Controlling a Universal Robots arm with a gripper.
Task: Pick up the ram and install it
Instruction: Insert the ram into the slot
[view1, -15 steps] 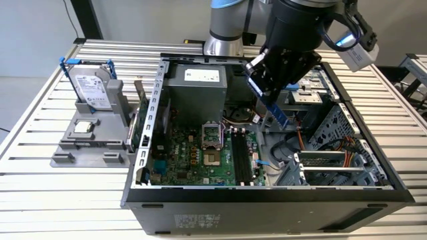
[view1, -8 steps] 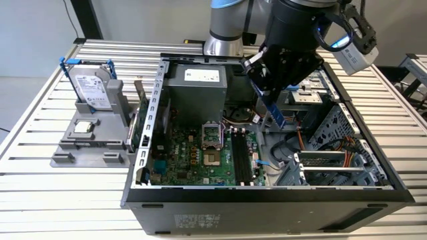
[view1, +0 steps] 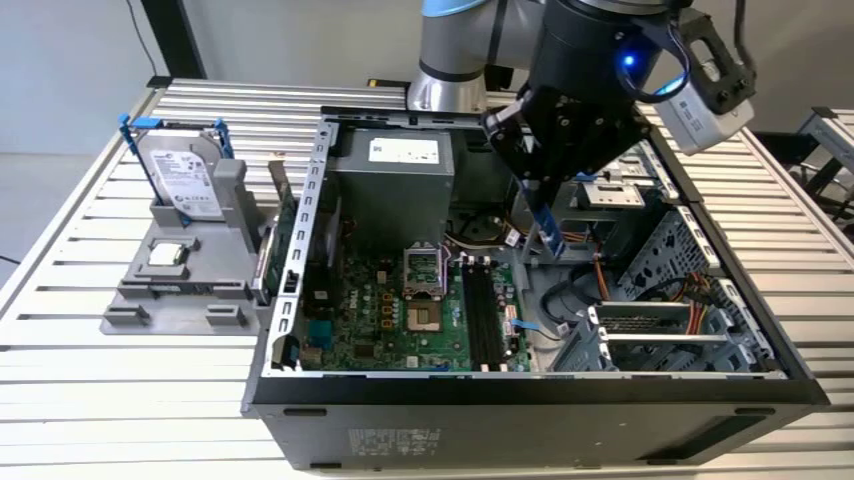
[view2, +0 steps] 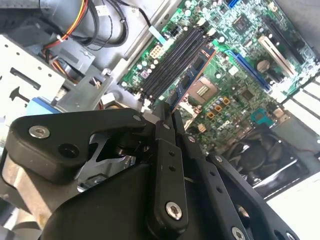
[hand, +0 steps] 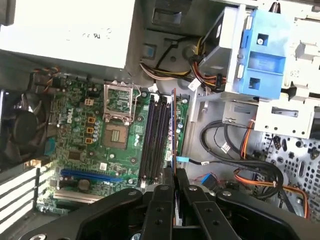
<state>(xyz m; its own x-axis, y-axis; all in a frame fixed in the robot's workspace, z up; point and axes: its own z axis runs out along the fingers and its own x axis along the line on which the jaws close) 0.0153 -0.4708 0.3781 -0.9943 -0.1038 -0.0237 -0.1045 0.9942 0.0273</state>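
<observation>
Closest to the exterior view's camera runs the black near wall of the open computer case, which stands on the slatted table. At the exterior view's left, outside the case, a grey holder carries a silver hard drive with blue rails, set upright. Just beside the case's left wall a green expansion card stands on edge. Inside, the green motherboard lies flat, with the processor socket near its middle and the black memory slots just right of it. The grey power supply sits at the far side. My jaws are closed tight on the ram, its upper end pinched between my fingers. It hangs on edge over the inside of the case, above the board and just right of the slots, running the same way they do and seated in none of them. Farther right stands the perforated drive cage.
</observation>
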